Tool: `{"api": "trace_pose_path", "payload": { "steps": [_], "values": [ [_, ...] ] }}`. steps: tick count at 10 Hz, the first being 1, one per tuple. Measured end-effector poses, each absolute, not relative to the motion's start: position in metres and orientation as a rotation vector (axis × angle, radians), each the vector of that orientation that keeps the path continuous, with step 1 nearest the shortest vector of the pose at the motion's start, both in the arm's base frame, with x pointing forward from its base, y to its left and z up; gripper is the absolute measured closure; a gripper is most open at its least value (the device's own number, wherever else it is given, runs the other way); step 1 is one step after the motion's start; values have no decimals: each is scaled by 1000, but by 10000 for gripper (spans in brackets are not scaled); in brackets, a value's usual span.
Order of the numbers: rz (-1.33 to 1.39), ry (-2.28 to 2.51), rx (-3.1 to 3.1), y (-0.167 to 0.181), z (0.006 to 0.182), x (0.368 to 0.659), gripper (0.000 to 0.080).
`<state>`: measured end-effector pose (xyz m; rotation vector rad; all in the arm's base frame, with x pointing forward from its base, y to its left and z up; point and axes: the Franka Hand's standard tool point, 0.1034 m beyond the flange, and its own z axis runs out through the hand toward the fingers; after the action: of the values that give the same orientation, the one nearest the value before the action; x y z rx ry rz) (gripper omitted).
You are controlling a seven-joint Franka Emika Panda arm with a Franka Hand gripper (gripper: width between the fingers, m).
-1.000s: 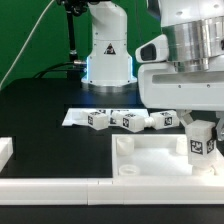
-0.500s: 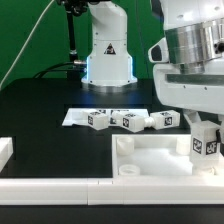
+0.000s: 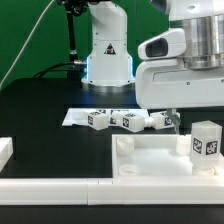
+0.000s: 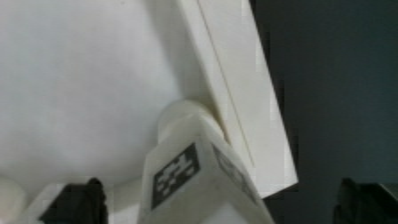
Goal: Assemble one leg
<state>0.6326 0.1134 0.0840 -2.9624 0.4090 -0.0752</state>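
One leg, a short white peg with a black-and-white tag, stands upright on the near right corner of the large white panel. My gripper hangs just above it, open, and touches nothing. In the wrist view the leg sits by the panel's edge, between my two spread dark fingertips and apart from both. Three more legs lie in a row behind the panel.
Two of the three loose legs lie on the marker board on the black table, the third to the right of the board. The arm's white base stands at the back. A white block sits at the exterior view's left edge.
My gripper has let go of the leg and risen. The leg stays standing on the panel corner.
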Motion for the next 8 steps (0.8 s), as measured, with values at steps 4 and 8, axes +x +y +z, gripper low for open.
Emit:
{"api": "trace_pose_path", "payload": {
  "steps": [4,8],
  "values": [
    [-107,-489,-3026,110,82,645,151],
    [-99,-255,-3046,111,82,645,410]
  ]
}}
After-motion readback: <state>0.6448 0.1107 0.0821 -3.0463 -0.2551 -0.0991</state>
